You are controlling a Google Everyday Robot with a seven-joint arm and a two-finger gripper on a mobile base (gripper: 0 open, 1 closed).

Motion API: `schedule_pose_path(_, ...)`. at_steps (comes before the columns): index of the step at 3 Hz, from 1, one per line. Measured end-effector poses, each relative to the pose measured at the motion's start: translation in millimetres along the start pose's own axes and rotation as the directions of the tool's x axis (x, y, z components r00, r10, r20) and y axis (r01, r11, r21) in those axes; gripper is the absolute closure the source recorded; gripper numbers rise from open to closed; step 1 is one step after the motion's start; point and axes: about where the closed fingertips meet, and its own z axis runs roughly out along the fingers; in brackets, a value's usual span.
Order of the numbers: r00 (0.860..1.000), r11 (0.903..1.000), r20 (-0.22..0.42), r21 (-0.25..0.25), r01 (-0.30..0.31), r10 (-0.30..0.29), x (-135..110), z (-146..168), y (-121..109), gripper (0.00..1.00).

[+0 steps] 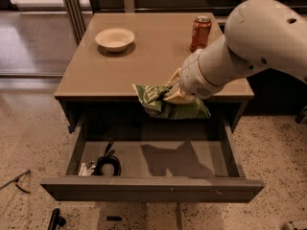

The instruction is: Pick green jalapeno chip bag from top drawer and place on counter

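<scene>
The green jalapeno chip bag (168,104) hangs in the air in front of the counter's front edge, above the open top drawer (158,188). My gripper (173,91) is shut on the bag's upper right part, coming in from the right on a large white arm. The tan counter (144,56) lies just behind the bag. The drawer is pulled fully out and its grey floor lies below the bag.
A cream bowl (115,38) stands at the counter's back left. An orange soda can (200,32) stands at the back right, close to my arm. A black coiled cable (108,164) and a small wrapper (87,168) lie in the drawer's left corner.
</scene>
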Motion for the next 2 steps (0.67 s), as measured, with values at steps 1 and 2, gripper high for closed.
schedule_pose_path(1,0.999,0.9976,0.003,0.060,0.033,-0.034,-4,-5,-22,1.00)
schedule_pose_path(2,0.998,0.9900,0.033,0.133,0.047,-0.052,-4,3,-58,1.00)
